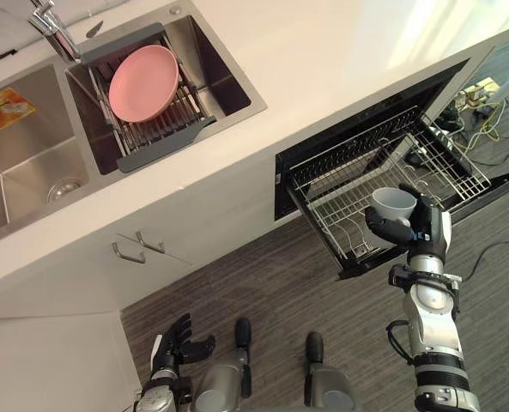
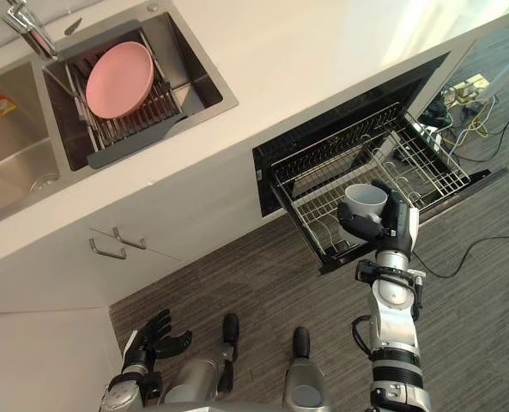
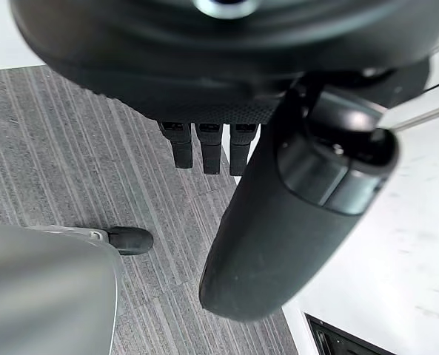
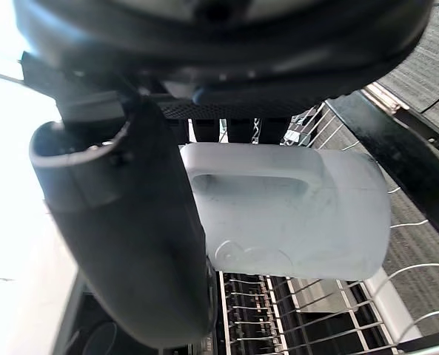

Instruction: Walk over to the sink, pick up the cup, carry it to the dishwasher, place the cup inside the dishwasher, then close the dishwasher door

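A pale grey cup (image 1: pixel 394 204) with a handle (image 4: pixel 260 183) is held in my right hand (image 1: pixel 413 225), whose fingers and thumb curl round it. The cup hangs just above the pulled-out wire rack (image 1: pixel 340 184) of the open dishwasher (image 2: pixel 357 112), near the rack's front edge. The dishwasher door (image 1: pixel 499 184) stands at the rack's outer edge, pulled out with it like a drawer. The sink (image 1: pixel 31 146) is set in the counter at the far left. My left hand (image 1: pixel 178 342) hangs low by my side over the floor, fingers relaxed and holding nothing.
A pink plate (image 1: pixel 142 81) stands in a dish drainer (image 1: pixel 164 129) over the sink's right basin, beside the tap (image 1: pixel 52 30). White cabinet doors with metal handles (image 1: pixel 138 249) run below the counter. Cables and a power strip (image 1: pixel 477 99) lie on the floor past the dishwasher.
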Controlling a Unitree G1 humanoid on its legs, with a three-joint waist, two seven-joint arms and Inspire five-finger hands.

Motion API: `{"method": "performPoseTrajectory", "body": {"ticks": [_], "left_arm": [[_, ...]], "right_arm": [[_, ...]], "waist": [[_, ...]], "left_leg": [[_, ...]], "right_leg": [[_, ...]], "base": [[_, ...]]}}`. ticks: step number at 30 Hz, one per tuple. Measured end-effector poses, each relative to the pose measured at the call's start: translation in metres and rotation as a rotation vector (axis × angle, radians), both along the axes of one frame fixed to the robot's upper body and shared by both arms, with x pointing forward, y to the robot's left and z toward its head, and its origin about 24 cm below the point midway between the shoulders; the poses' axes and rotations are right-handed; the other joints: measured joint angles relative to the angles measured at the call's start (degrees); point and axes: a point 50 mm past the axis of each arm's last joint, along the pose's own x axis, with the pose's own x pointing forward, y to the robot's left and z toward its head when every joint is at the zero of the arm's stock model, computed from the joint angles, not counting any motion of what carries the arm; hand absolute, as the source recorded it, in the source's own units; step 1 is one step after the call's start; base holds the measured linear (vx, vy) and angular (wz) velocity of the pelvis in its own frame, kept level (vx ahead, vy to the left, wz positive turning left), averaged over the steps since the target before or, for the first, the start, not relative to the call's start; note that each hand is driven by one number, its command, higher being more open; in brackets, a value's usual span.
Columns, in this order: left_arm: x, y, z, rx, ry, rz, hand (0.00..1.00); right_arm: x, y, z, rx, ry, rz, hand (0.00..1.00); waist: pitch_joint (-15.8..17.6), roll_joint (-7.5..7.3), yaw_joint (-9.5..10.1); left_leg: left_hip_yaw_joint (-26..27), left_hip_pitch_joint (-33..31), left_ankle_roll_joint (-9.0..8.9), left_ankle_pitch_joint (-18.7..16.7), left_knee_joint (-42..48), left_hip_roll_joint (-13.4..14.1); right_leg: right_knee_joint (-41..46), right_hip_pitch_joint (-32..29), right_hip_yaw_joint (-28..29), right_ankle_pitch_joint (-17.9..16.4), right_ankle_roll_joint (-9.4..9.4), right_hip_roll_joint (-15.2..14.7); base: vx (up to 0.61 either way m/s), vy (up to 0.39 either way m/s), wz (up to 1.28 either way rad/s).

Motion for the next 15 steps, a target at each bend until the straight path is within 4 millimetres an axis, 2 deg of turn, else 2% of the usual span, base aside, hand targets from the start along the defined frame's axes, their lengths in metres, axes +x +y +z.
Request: {"method": "performPoseTrajectory", "body": {"ticks": [5,14,15], "left_arm": [[0.013,0.0,0.006,0.012,-0.054,0.004,0.9],[0.01,0.001,0.002,0.014,-0.034,0.01,0.9],[0.013,0.0,0.003,0.013,-0.043,0.008,0.9]], "right_arm": [[0.009,-0.001,0.005,-0.001,-0.01,-0.014,0.3],[0.026,-0.001,0.016,-0.023,-0.024,-0.018,0.3],[0.029,-0.001,0.019,-0.021,-0.034,-0.023,0.9]], "waist": [[2.2,0.21,0.38],[3.7,0.78,0.77],[4.3,0.87,0.79]], "left_leg": [[-0.5,-1.2,0.02,-0.1,1.0,0.0],[-0.5,-2.6,0.04,-0.1,1.2,0.0],[-0.5,-2.6,0.04,-0.1,1.2,0.0]], "right_leg": [[0.8,-0.9,-0.4,-0.1,-0.21,0.0],[1.0,-2.3,-0.3,-0.1,-0.24,0.1],[1.0,-2.3,-0.3,-0.1,-0.24,0.1]], "base": [[-0.04,-0.011,0.05],[-0.01,-0.001,0.0],[0.0,0.0,0.0]]}}
